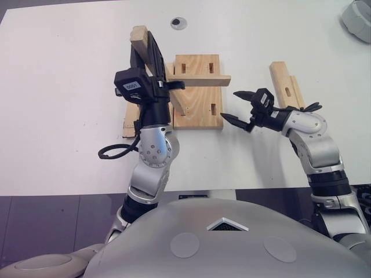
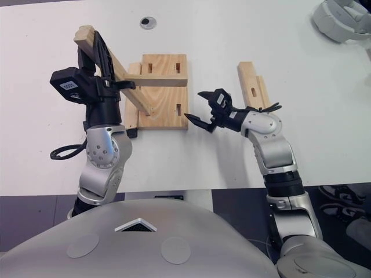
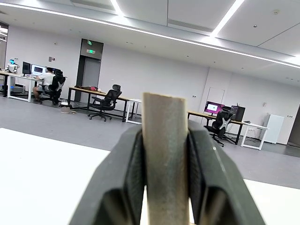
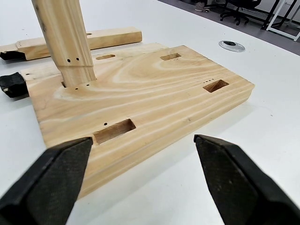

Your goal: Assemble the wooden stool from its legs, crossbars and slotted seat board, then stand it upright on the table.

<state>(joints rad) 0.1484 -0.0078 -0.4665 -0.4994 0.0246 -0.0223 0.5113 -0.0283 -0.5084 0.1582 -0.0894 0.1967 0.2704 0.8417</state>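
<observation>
The slotted seat board (image 1: 200, 107) lies flat on the white table (image 1: 64, 116). My left gripper (image 1: 152, 55) is shut on a wooden leg (image 1: 139, 36), also seen clamped in the left wrist view (image 3: 165, 154). The leg tilts up to the left, its lower end (image 4: 75, 75) in a slot of the board. A crossbar (image 1: 203, 80) juts from that leg to the right, above the board. My right gripper (image 1: 231, 105) hangs open just off the board's right edge (image 4: 154, 140), holding nothing.
Two wooden pieces (image 1: 285, 84) lie side by side on the table right of my right gripper. More pieces with black end caps (image 4: 11, 84) lie left of the board. A cable grommet (image 1: 178, 23) sits at the back; a grey object (image 1: 358, 17) at the far right corner.
</observation>
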